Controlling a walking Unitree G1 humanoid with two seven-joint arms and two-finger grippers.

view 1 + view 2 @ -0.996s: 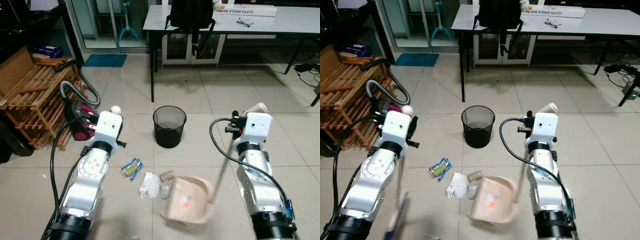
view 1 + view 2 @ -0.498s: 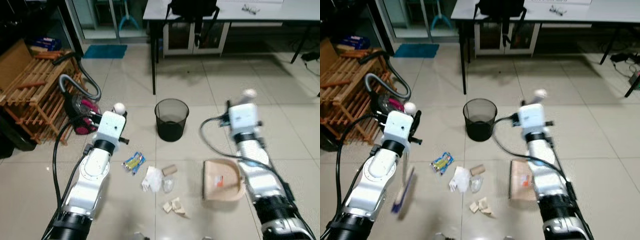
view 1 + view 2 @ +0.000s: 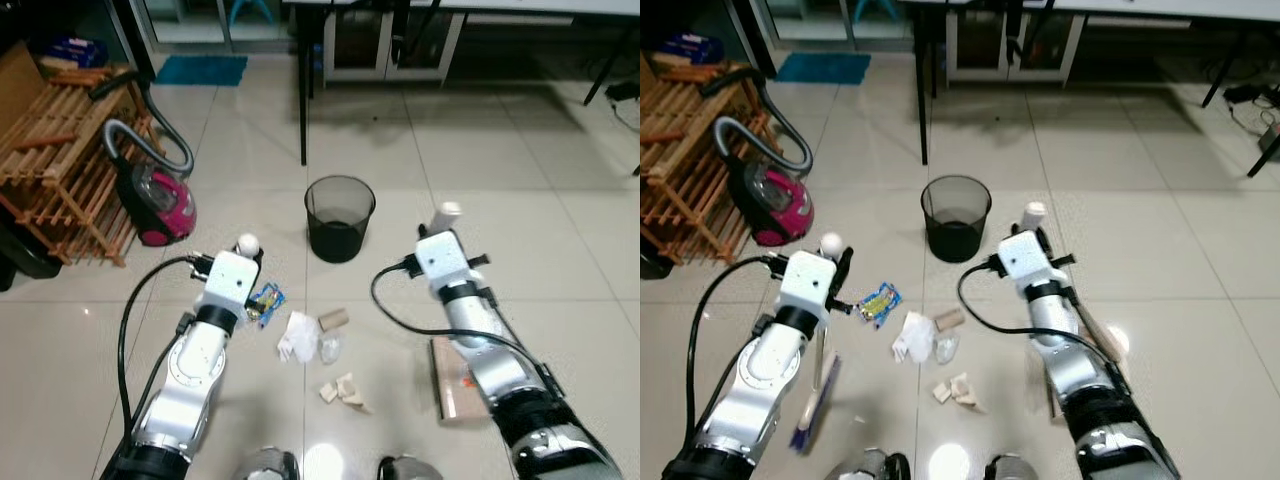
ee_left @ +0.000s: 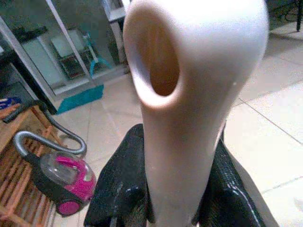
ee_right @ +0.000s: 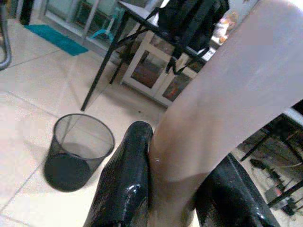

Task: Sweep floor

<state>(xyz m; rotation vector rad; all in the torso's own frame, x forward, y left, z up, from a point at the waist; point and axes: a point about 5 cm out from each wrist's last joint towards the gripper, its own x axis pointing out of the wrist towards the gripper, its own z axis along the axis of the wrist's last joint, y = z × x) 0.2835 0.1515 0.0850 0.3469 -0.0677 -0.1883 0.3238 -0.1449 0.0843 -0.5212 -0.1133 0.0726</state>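
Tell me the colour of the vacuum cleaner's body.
The canister vacuum cleaner is magenta pink with a grey hose, clearest in left eye view.

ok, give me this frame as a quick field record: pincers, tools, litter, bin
left pincer: shut on the broom handle
broom head: low by the floor, on the robot's left
right pincer: shut on the dustpan handle
dustpan: on the tiles under the right arm
litter: blue wrapper, crumpled white paper, cardboard roll, torn scraps, all loose on the floor between the arms
bin: black mesh, upright, beyond the litter
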